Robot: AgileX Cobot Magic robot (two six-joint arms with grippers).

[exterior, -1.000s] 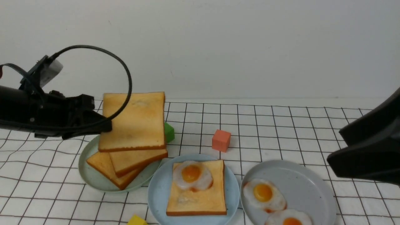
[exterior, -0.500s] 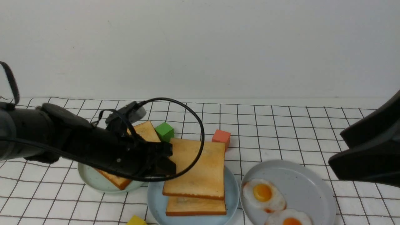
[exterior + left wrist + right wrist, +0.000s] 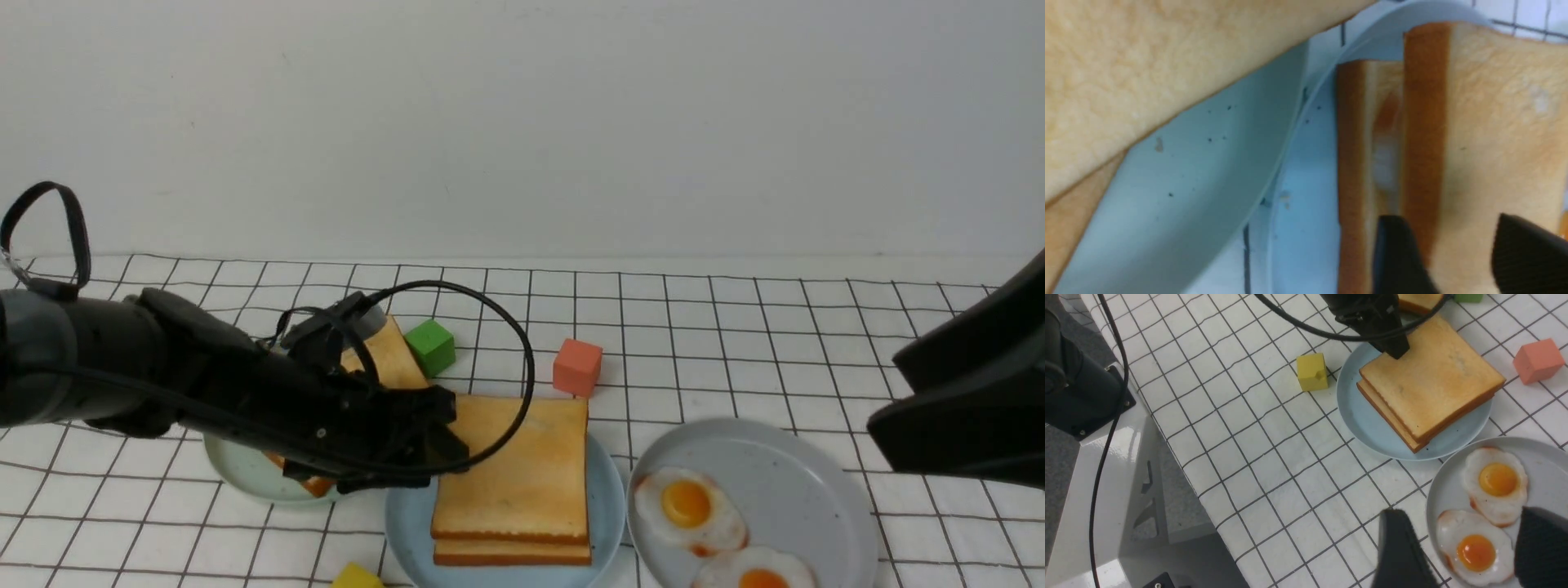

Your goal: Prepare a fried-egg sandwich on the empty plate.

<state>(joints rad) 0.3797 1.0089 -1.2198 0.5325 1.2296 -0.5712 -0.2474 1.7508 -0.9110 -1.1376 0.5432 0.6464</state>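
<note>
**Sandwich flat on the blue plate, left jaws parted at its edge**

I saw the fried-egg sandwich (image 3: 510, 482), two square golden-brown toast slices, lying flat on the round light blue plate (image 3: 611, 502) at the front centre of the white grid-patterned cloth (image 3: 735, 327). Being square, it had no clear long axis. Its sides ran roughly with the grid lines, and the top slice sat slightly back, so the lower crust showed in front.

In the left wrist view a sliver of white and orange egg (image 3: 1384, 151) showed between the slices. The left gripper (image 3: 445, 429) was at the sandwich's left edge with its fingers spread apart around the top slice's crust. The right gripper (image 3: 1466, 516) hung wide open over the round grey plate (image 3: 804, 457) holding two fried eggs (image 3: 690, 506).
</note>
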